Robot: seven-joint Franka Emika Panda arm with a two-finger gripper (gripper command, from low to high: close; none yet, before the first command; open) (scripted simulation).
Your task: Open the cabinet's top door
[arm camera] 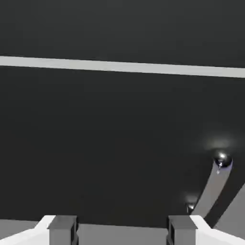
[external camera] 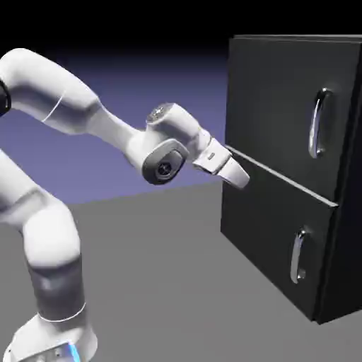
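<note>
The black cabinet [external camera: 348, 212] stands at the exterior view's right with both doors closed flush. The top door [external camera: 272, 99] carries a long silver handle [external camera: 318, 124] near its right edge. My gripper [external camera: 237, 174] is open and empty, a good way short of the cabinet's front, level with the seam between the doors and well left of that handle. In the hand view my gripper [arm camera: 122, 232] faces black panel. A light grey seam [arm camera: 119, 66] crosses it, with the top door [arm camera: 119, 28] above.
The lower door [external camera: 272, 226] has a shorter silver handle [external camera: 300, 256], which also shows as the short handle [arm camera: 210, 186] at the hand view's lower right. Grey floor [external camera: 162, 283] spreads in front of the cabinet.
</note>
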